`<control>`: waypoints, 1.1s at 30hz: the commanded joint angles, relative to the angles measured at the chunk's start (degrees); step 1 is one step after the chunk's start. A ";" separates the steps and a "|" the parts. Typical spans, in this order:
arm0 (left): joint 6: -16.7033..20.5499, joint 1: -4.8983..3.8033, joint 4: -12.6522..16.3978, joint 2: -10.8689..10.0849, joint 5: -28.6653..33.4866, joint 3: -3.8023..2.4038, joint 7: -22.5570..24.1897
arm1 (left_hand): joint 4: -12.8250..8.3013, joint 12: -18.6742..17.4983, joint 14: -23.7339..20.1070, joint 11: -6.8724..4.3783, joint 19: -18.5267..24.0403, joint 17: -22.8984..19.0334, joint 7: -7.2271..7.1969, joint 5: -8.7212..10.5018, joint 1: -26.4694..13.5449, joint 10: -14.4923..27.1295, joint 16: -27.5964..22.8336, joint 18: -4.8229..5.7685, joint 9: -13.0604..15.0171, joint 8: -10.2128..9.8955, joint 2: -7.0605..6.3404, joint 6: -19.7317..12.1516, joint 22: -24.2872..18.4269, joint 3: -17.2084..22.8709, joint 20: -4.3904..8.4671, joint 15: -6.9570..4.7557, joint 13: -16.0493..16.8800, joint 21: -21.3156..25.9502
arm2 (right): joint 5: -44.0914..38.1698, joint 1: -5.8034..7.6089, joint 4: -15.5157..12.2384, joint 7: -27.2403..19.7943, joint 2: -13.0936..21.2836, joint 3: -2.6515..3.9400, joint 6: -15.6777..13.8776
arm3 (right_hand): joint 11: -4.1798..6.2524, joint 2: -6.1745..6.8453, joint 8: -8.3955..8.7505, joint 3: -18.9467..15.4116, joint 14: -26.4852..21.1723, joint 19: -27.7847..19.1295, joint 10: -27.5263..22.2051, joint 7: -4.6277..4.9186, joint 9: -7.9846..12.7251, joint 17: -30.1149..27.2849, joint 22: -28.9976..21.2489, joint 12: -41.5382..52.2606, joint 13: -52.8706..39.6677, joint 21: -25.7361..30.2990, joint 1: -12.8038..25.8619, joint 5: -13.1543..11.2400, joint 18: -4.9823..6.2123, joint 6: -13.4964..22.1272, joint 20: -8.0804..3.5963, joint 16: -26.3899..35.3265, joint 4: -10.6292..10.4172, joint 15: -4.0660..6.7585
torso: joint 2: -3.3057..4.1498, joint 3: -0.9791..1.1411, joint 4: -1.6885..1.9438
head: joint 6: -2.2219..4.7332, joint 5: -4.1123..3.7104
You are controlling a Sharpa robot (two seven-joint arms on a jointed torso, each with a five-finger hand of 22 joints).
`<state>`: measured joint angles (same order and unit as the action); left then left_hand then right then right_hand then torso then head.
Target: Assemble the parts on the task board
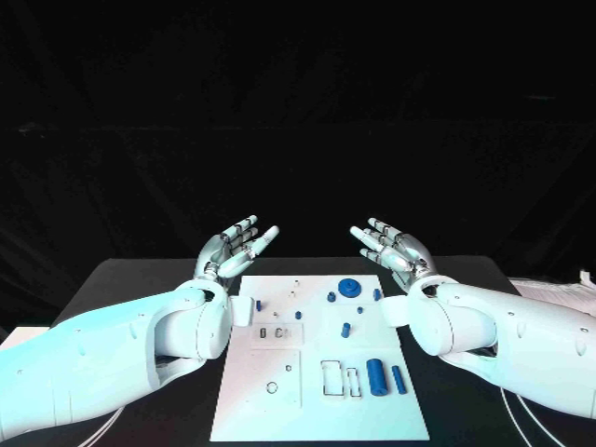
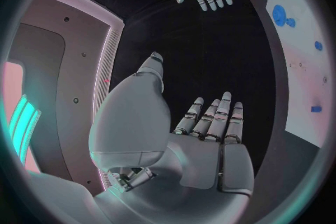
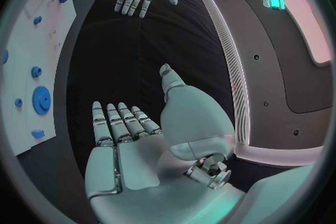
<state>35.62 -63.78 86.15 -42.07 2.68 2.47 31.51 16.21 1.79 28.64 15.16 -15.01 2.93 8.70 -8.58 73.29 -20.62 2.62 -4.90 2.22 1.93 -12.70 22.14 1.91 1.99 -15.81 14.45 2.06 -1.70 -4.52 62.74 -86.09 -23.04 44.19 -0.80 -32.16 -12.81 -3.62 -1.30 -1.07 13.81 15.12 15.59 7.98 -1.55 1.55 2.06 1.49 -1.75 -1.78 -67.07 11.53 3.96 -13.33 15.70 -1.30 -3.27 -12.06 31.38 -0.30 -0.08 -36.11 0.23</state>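
A: Two hands are being held up past the far edge of the board (image 1: 318, 410), the left hand (image 1: 234, 246) and the right hand (image 1: 395, 245), both with fingers spread wide and nothing being gripped.

B: Where are the parts being kept, relative to those fingers?

A: Nearer the robot than the fingertips, all of them lying on the board. The big gear (image 1: 349, 287) is being left closest to the right hand's fingers, to the left of its wrist. The two cylinders (image 1: 377, 376) are lying well back from both hands, beside a small frame (image 1: 331, 377).

B: How are they likely to be handled?

A: They are being judged as light, stiff and probably smooth plastic, so slipping is to be expected. The gear is best pinched across its rim; a cylinder is best pinched across its middle.
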 commanded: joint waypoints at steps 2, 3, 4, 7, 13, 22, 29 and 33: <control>-4.64 -0.14 -0.08 0.15 1.13 0.02 2.66 | 0.98 0.43 1.47 0.67 -0.52 0.18 8.28 -0.63 3.17 -1.38 0.38 -0.81 0.18 0.45 -0.45 1.52 0.15 0.19 -0.93 0.45 0.18 -0.38 | -6.34 0.57 0.90 5.55 -0.21 -0.15 12.42 | -0.95 -0.47 -0.48 -0.04 2.48 0.99 2.81 7.76 -0.27 0.27 0.22 0.54 -0.27 -0.58 -4.38 0.72 0.84 -2.18 1.12 -0.53 0.54 -0.73 | 0.01 0.00 0.00 | -0.01 0.00; -4.64 -0.14 -0.08 0.15 1.13 0.02 2.66 | 0.98 0.46 1.63 0.68 -0.58 0.20 8.29 -0.60 3.21 -1.57 0.41 -0.83 0.20 0.49 -0.35 1.68 0.16 0.31 -0.94 0.43 0.20 -0.40 | -6.72 0.68 1.06 5.94 -0.24 -0.19 13.26 | -1.19 -0.58 -0.56 -0.03 3.47 1.90 3.87 7.97 -0.34 0.35 0.36 0.66 -0.36 -0.83 -4.92 0.75 0.70 -2.90 1.19 -0.63 0.95 -0.96 | 0.01 0.00 0.00 | -0.01 0.00; -4.64 -0.14 -0.08 0.15 1.13 0.02 2.66 | 0.97 0.47 1.75 0.68 -0.62 0.22 8.31 -0.58 3.23 -1.70 0.42 -0.84 0.21 0.51 -0.28 1.79 0.17 0.39 -0.94 0.43 0.21 -0.41 | -6.90 0.73 1.13 6.12 -0.25 -0.20 13.64 | -1.34 -0.62 -0.63 -0.02 4.30 2.69 4.71 8.12 -0.40 0.42 0.49 0.76 -0.42 -1.04 -5.22 0.85 0.70 -3.49 1.18 -0.73 1.19 -1.14 | 0.01 0.00 0.00 | -0.01 0.00; -4.64 -0.14 -0.08 0.15 1.13 0.02 2.66 | 0.94 0.63 3.22 0.55 -1.24 0.39 8.33 -0.39 3.37 -2.95 0.68 -0.97 0.31 0.66 0.40 2.71 0.28 1.00 -0.93 0.29 0.32 -0.58 | -7.58 0.91 1.41 6.82 -0.29 -0.26 15.12 | -1.96 -0.80 -1.48 0.32 12.65 9.02 12.39 8.51 -0.97 1.11 1.41 1.87 -1.03 -2.83 -7.49 1.90 1.94 -9.09 0.96 -1.97 3.04 -1.81 | 0.01 0.00 0.00 | -0.01 0.00; -5.53 -0.29 1.33 -2.87 1.15 -0.01 3.40 | 0.31 2.78 17.28 -0.78 -18.88 2.02 7.99 0.59 4.29 -16.85 4.31 -3.15 1.34 2.69 5.53 13.63 3.00 4.34 -0.65 -1.93 1.40 -5.56 | -14.70 1.47 2.81 2.64 1.35 -0.19 8.40 | 0.46 -0.78 -4.33 1.25 36.25 25.58 34.39 6.65 -2.41 2.32 3.52 5.20 -2.11 -8.44 -11.54 2.44 5.88 -27.08 0.92 -5.93 6.88 1.16 | 0.48 0.01 -0.17 | -0.31 -0.68; -7.95 -0.49 4.46 -6.63 1.37 -0.05 2.21 | -3.98 4.86 31.37 -4.15 -34.70 3.11 5.29 0.81 6.47 -35.19 7.80 -5.72 1.80 4.86 9.57 31.13 4.36 5.68 0.92 -6.10 1.70 -10.87 | -28.97 2.43 3.02 3.87 2.86 0.46 7.69 | 3.76 -0.31 -4.39 5.82 48.25 35.23 44.69 4.08 -2.27 2.12 3.09 4.20 -1.72 -11.27 -13.84 1.52 6.77 -41.31 -1.62 -6.16 11.23 4.70 | 2.55 0.62 -0.22 | 0.80 -0.95; -11.70 -0.58 9.23 -9.45 0.54 -0.19 0.66 | -6.11 4.57 35.14 -5.30 -38.04 4.21 4.42 0.68 6.78 -39.24 7.82 -5.71 1.58 4.29 10.26 33.54 4.05 6.82 2.13 -7.34 1.91 -11.28 | -46.06 3.78 2.83 7.85 4.35 1.24 9.02 | 4.95 1.30 -3.50 10.56 54.07 39.97 49.32 2.92 -2.39 2.54 2.99 2.63 -1.80 -12.81 -12.52 0.11 6.74 -44.99 -3.67 -5.76 13.48 6.60 | 4.62 0.83 0.45 | 1.73 -1.69; -11.56 -0.73 11.63 -10.96 -0.03 -0.32 0.37 | -6.74 4.68 37.14 -6.02 -39.65 5.10 3.88 0.70 6.30 -41.72 8.31 -5.73 1.57 3.95 10.10 34.43 3.97 7.34 2.76 -8.06 2.24 -11.56 | -56.91 4.63 2.92 11.61 4.61 1.49 9.36 | 5.91 2.40 -3.20 12.20 58.94 43.93 51.89 2.41 -2.46 3.38 3.92 2.29 -1.85 -15.30 -11.85 -1.56 6.68 -46.65 -5.65 -6.85 14.38 8.17 | 5.93 0.86 0.85 | 1.95 -2.03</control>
<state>26.82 -64.36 97.08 -52.72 3.57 2.24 32.46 9.78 6.65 65.53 9.23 -54.50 7.95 12.47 -8.10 80.06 -62.17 10.73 -9.83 3.84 6.08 -2.71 56.24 5.93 9.34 -13.07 6.36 4.27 -13.11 -46.61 67.19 -83.11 -15.85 48.82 0.65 -23.94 -8.38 -3.05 -5.29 7.73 65.37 53.07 62.57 11.36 -3.84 4.08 5.13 4.81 -3.49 -14.16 -79.67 11.75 10.18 -56.03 12.57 -7.08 9.34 -6.08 35.93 0.47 0.31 -34.37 -1.53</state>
